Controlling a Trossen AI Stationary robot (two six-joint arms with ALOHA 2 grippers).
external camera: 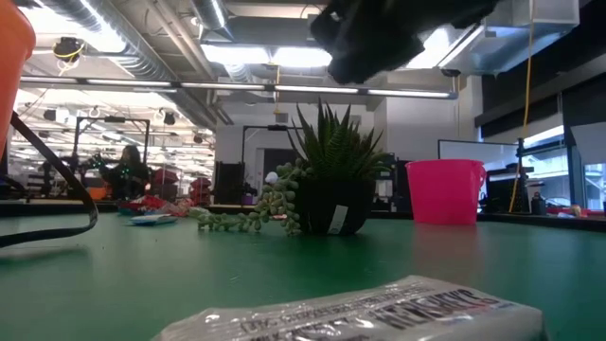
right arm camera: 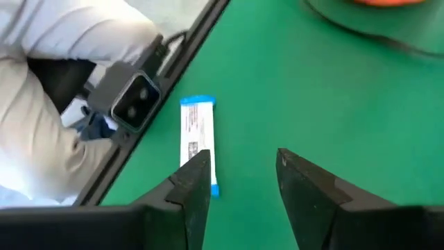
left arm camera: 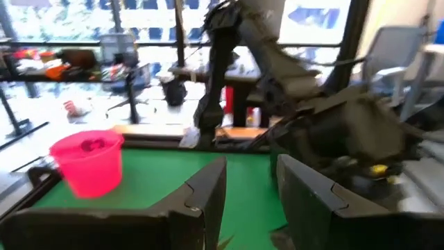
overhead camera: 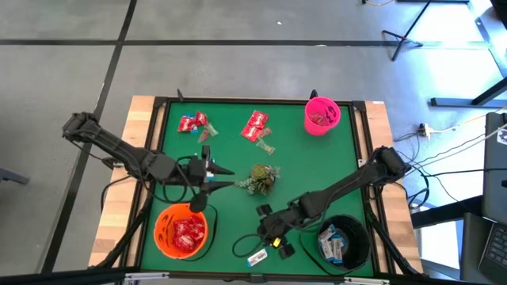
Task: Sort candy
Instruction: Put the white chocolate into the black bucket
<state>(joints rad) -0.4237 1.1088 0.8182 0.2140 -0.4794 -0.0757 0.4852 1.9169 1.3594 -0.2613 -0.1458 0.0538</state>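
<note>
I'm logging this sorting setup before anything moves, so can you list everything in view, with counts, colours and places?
Table: one, green top, wooden edges.
Orange bowl: one, near left corner, holds red candy.
Black bowl: one, near right corner, holds white-and-blue candy.
Pink cup: one, far right, something dark inside.
Loose red candy: two clusters along the far side, one left, one centre.
White-and-blue packets: two, one lying flat at the near edge, one left of the plant.
Plant: one, green, table centre.
Left pincer: dark, open, empty, just left of the plant.
Right pincer: dark, open, empty, hovering beside the near white-and-blue packet.
</note>
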